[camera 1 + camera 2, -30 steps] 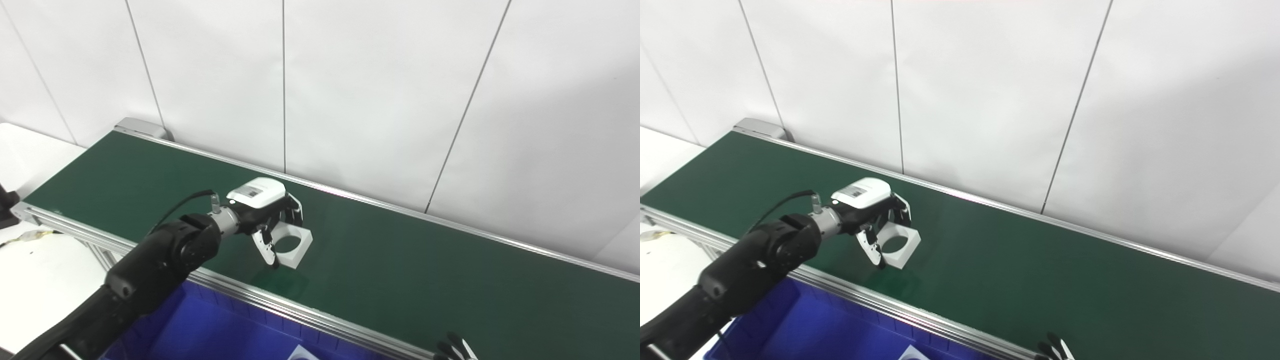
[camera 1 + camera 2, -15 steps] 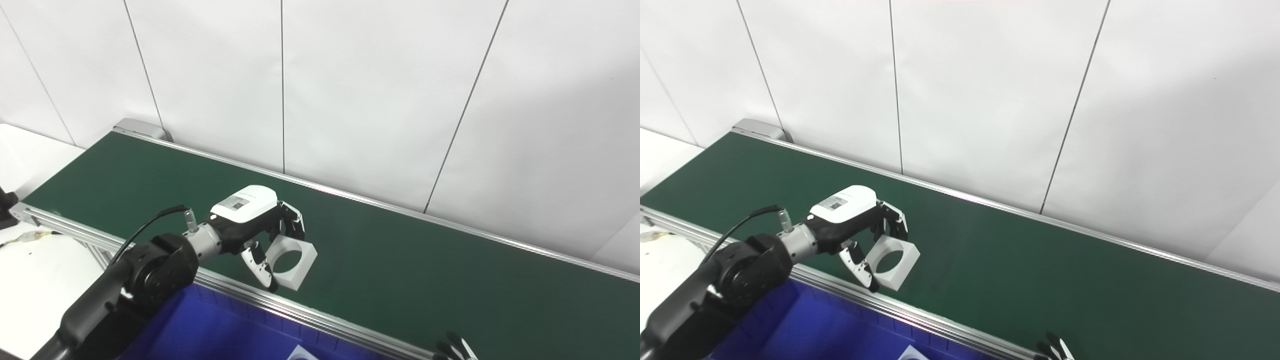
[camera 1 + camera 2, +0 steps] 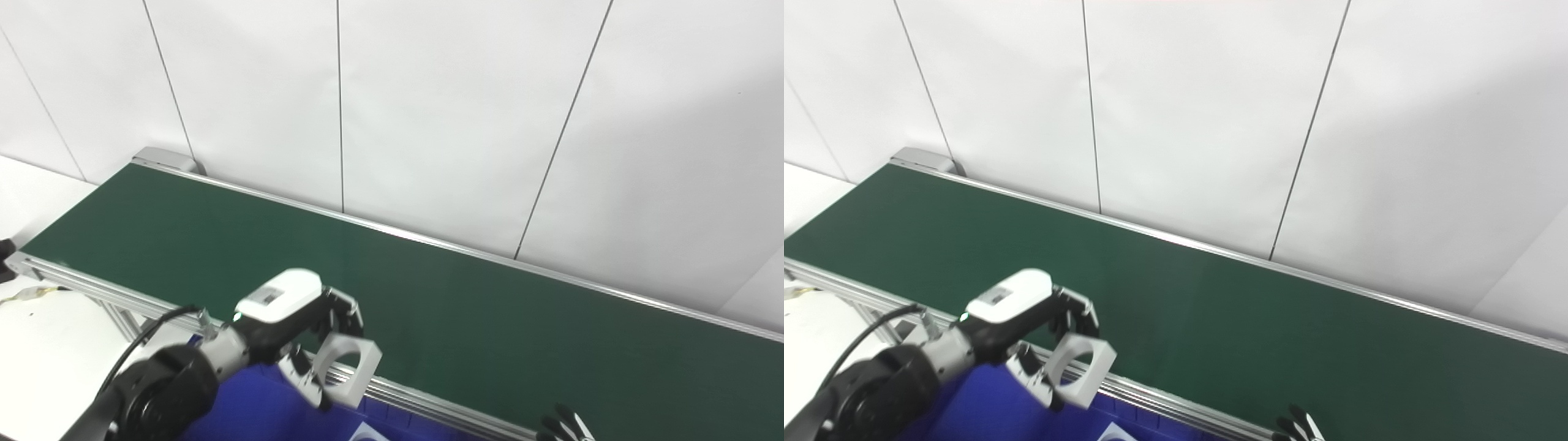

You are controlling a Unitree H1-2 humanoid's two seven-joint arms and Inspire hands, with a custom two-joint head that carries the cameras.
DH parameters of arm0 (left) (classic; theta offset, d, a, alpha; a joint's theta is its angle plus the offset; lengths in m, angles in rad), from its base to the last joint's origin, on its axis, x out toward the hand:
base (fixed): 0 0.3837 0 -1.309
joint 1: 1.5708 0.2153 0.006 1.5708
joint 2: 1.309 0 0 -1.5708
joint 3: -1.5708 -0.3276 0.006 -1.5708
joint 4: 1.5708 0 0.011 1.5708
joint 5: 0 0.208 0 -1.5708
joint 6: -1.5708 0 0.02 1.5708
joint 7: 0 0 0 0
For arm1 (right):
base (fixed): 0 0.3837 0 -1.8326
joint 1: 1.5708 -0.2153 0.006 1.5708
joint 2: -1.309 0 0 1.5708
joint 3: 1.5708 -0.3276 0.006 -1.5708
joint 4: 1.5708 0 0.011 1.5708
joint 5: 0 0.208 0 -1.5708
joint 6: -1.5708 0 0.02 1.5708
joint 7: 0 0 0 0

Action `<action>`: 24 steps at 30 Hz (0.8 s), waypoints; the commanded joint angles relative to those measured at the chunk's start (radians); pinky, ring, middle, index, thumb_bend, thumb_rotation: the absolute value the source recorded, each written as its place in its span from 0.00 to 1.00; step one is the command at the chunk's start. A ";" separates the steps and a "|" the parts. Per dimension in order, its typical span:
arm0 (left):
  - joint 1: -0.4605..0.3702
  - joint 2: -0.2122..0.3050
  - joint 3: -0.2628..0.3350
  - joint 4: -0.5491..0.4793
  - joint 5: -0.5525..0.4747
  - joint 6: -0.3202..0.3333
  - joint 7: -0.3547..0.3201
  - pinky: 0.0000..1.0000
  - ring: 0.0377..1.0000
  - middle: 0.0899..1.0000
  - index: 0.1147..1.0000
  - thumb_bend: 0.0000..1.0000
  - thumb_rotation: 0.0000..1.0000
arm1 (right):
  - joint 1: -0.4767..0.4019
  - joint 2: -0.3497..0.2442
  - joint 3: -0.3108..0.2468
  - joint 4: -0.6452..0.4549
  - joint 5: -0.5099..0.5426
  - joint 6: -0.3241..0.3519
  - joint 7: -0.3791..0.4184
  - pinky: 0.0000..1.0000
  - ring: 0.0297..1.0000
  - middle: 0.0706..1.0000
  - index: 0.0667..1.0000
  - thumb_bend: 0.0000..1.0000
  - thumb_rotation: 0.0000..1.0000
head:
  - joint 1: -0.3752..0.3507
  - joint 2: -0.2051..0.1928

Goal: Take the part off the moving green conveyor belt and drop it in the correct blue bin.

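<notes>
My left hand (image 3: 294,334) is shut on a white square part with a round hole (image 3: 345,369), also seen in the right eye view (image 3: 1079,367). It holds the part in the air over the belt's near rail and the edge of the blue bin (image 3: 263,410). The green conveyor belt (image 3: 429,306) carries nothing else. Only the fingertips of my right hand (image 3: 563,425) show at the bottom edge; whether it is open or shut cannot be seen.
A white object (image 3: 367,433) lies in the blue bin at the bottom edge. The belt's aluminium near rail (image 3: 441,407) runs between belt and bin. A white table (image 3: 43,343) with a cable stands at the left. A white panelled wall stands behind the belt.
My left hand has raised the held white part a little and drawn it toward me, from over the belt to over the near rail and bin edge. The view has shifted slightly.
</notes>
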 commanded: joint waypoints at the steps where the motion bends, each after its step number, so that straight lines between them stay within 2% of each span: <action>1: -0.006 -0.003 0.023 -0.035 -0.013 0.004 0.024 0.38 0.39 0.42 0.45 0.50 0.00 | 0.000 0.000 -0.008 -0.068 0.009 0.005 0.011 0.67 0.76 0.82 0.89 0.39 0.67 | -0.001 0.024; 2: 0.001 -0.008 0.023 -0.031 -0.015 0.008 0.021 0.38 0.38 0.42 0.45 0.50 0.00 | 0.001 -0.001 -0.010 -0.079 0.012 0.014 0.015 0.67 0.76 0.82 0.89 0.39 0.65 | -0.001 0.024; 3: 0.006 -0.012 0.022 -0.032 -0.015 0.013 0.016 0.37 0.38 0.43 0.45 0.50 0.00 | 0.003 -0.002 -0.013 -0.095 0.016 0.025 0.020 0.67 0.76 0.82 0.89 0.39 0.64 | 0.002 0.048; 6: 0.023 -0.022 -0.002 -0.011 0.038 -0.002 0.020 0.37 0.38 0.44 0.45 0.50 0.00 | 0.009 -0.007 -0.025 -0.129 0.017 0.046 0.028 0.66 0.75 0.80 0.89 0.40 0.62 | 0.007 0.070; 11: 0.043 -0.044 -0.047 0.032 0.095 0.003 0.012 0.43 0.42 0.45 0.42 0.50 0.00 | 0.015 -0.014 -0.038 -0.174 0.033 0.077 0.047 0.65 0.73 0.79 0.87 0.41 0.57 | 0.025 0.119; 12: 0.045 -0.048 -0.056 0.049 0.106 -0.004 0.020 0.41 0.41 0.45 0.43 0.50 0.00 | 0.014 -0.015 -0.041 -0.179 0.038 0.083 0.049 0.64 0.73 0.78 0.87 0.42 0.57 | 0.025 0.119; 17: 0.061 -0.066 -0.079 0.111 0.144 -0.024 0.054 0.43 0.41 0.44 0.44 0.50 0.00 | 0.017 -0.019 -0.048 -0.204 0.055 0.104 0.053 0.64 0.73 0.78 0.86 0.45 0.59 | 0.024 0.146; 20: 0.067 -0.075 -0.092 0.168 0.166 -0.034 0.084 0.39 0.38 0.43 0.46 0.50 0.00 | 0.020 -0.023 -0.049 -0.214 0.059 0.112 0.055 0.64 0.72 0.78 0.86 0.46 0.61 | 0.012 0.154; 24: 0.061 -0.089 -0.116 0.241 0.207 -0.018 0.104 0.36 0.37 0.42 0.46 0.50 0.00 | 0.020 -0.026 -0.049 -0.217 0.056 0.113 0.055 0.63 0.72 0.77 0.86 0.46 0.62 | 0.009 0.158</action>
